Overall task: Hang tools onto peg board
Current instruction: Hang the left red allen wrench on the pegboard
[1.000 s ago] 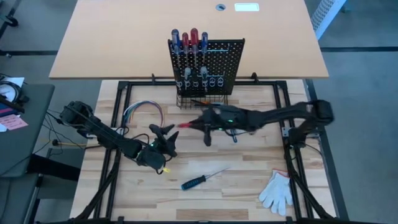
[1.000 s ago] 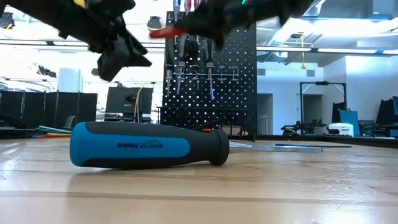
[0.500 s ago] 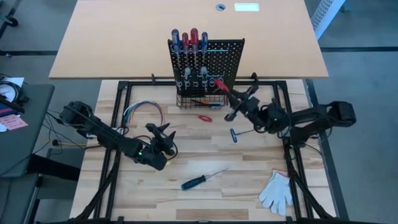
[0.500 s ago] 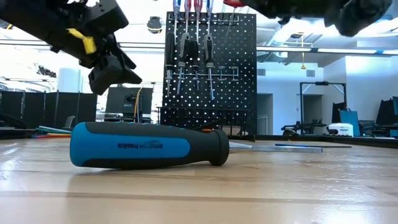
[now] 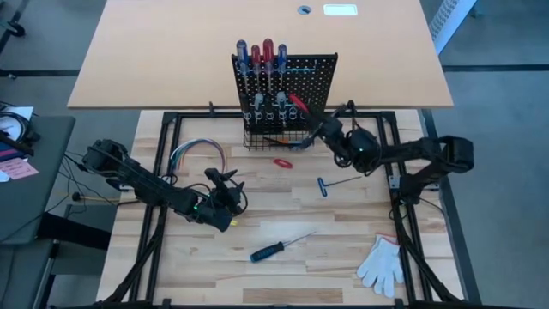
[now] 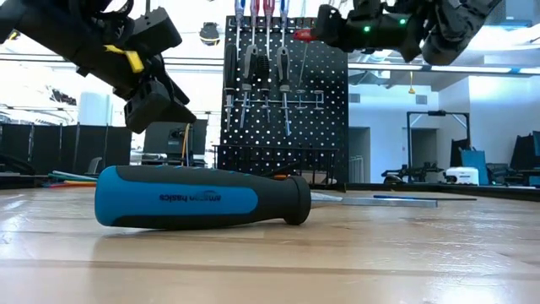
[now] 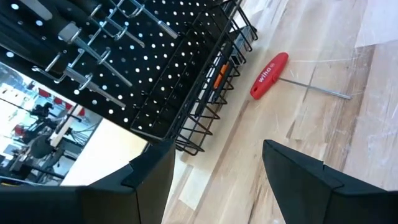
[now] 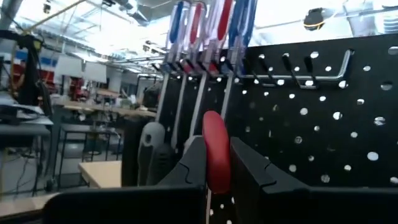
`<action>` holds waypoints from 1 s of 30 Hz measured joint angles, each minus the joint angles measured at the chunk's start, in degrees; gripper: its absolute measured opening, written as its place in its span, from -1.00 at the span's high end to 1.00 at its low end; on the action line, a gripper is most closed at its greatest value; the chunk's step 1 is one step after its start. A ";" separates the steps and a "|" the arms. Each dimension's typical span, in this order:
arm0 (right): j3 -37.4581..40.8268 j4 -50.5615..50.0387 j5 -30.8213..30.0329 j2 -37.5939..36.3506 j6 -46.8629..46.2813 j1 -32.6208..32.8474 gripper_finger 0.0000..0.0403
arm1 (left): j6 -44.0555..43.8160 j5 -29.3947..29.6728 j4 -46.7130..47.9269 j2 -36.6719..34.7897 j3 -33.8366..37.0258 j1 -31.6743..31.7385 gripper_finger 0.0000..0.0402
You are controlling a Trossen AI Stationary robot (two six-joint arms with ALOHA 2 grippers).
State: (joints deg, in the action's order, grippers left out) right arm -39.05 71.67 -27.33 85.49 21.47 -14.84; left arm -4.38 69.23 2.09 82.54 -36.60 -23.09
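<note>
1. Peg board (image 5: 296, 81): a small black perforated panel standing upright at the far middle of the slatted work table (image 5: 343, 257), with a black wire basket (image 5: 274, 137) at its base. The basket holds something orange; what it is cannot be told.
2. Tools hung on the board: four long screwdrivers (image 5: 260, 57) stand in the top row with blue and red handles up. Below them hang four tools with black or grey-and-black handles (image 6: 257, 67), counted in the low view.
3. Tools loose on the table: three seen from above. A small red T-handle key (image 5: 282, 162) lies just near of the basket. A blue T-handle key (image 5: 323, 185) lies to its right. A blue-and-black screwdriver (image 5: 268, 251) lies near the middle of the table, well apart from the board.
4. Other items: one white glove (image 5: 383, 263) at the near right, and one looped wire bundle (image 5: 196, 153) at the far left.
5. Right gripper (image 5: 316, 129): raised just right of the board's front. Its fingers are clamped on a red-handled tool (image 8: 216, 149), which points toward the panel. Whether the tool touches the board cannot be told.
6. Left gripper (image 5: 225, 190): held above the table's left middle, fingers spread wide apart, holding and touching nothing.
</note>
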 joint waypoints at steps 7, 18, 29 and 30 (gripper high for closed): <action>-0.84 -1.96 -0.10 1.83 0.95 -1.13 0.81 | 0.02 0.00 -0.04 0.00 0.00 0.00 -0.17; -0.94 -12.35 -0.99 1.38 -4.84 -3.31 0.81 | -0.04 0.00 -0.02 0.00 0.00 0.00 -0.17; -0.96 -16.38 -0.98 1.40 -10.89 -5.20 0.54 | -0.39 0.00 -0.02 0.02 0.00 0.00 -0.17; -0.96 -16.38 -1.01 1.40 -10.68 -5.19 0.50 | -0.39 0.00 -0.02 0.02 0.00 0.00 -0.17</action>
State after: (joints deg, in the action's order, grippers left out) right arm -40.01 55.29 -28.34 86.89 10.80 -20.03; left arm -4.78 69.23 2.07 82.56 -36.60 -23.09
